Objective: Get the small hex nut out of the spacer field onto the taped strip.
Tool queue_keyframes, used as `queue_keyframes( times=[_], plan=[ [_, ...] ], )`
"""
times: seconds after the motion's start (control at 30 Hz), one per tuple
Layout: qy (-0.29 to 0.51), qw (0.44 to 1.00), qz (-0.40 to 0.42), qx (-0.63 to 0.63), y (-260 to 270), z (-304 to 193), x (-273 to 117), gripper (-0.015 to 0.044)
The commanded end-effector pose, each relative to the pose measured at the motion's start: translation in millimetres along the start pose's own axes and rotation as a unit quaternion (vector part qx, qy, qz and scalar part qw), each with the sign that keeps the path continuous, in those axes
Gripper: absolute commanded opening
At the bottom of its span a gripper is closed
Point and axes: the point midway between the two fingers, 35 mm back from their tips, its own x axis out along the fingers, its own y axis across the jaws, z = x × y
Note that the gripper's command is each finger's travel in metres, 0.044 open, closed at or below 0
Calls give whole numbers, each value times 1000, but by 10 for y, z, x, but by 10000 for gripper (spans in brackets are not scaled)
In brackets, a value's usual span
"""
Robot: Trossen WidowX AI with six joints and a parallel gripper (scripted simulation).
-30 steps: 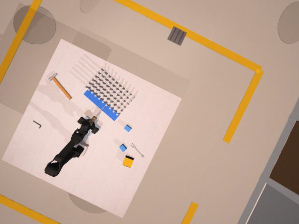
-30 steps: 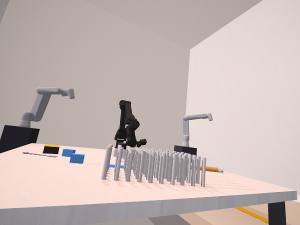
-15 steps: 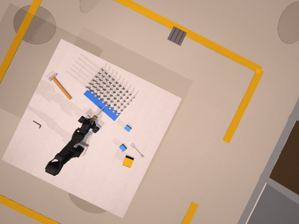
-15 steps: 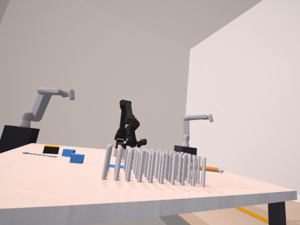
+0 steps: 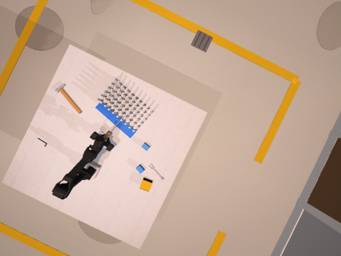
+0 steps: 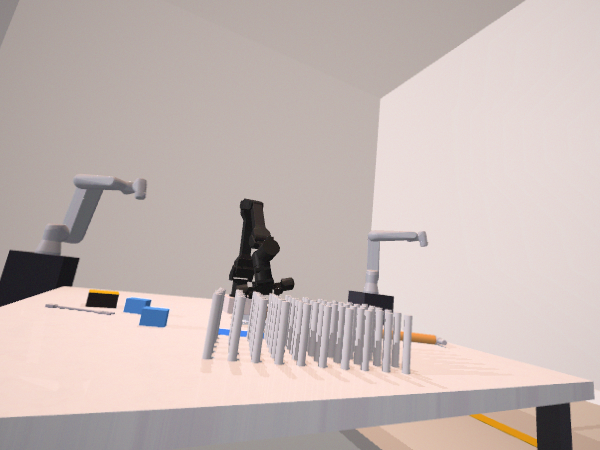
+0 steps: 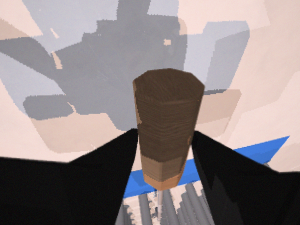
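Note:
My gripper (image 5: 107, 136) (image 7: 164, 135) is shut on the brown wooden handle (image 7: 167, 117) of a thin metal-shafted tool. The gripper is in front of the spacer field, on the arm's side of the blue taped strip (image 5: 106, 114) (image 6: 232, 332) (image 7: 260, 150). The tool's shaft (image 5: 115, 127) runs across above the strip to the front rows of standing grey spacers (image 6: 281, 332). Its far tip cannot be made out among them. In the wrist view only the start of the shaft shows, below the handle. The hex nut cannot be made out in any view.
A hammer (image 5: 71, 100) (image 6: 417, 337) lies left of the field in the overhead view. A black hex key (image 5: 42, 141) lies farther front left. Two blue blocks (image 5: 145, 146) (image 5: 140, 168), a yellow-and-black block (image 5: 146, 184) (image 6: 102, 299) and a slender forked tool (image 5: 157, 172) (image 6: 80, 309) are at the right.

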Motion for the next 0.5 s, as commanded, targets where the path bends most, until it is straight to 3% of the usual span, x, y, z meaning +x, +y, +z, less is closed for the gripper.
queue_keyframes(
  times=[0.0, 0.47],
  plan=[
    [7, 1000, -5, -3, -24, -73, -4, 0],
    [7, 1000, -5, -3, -26, -161, 24, 0]
  ],
)
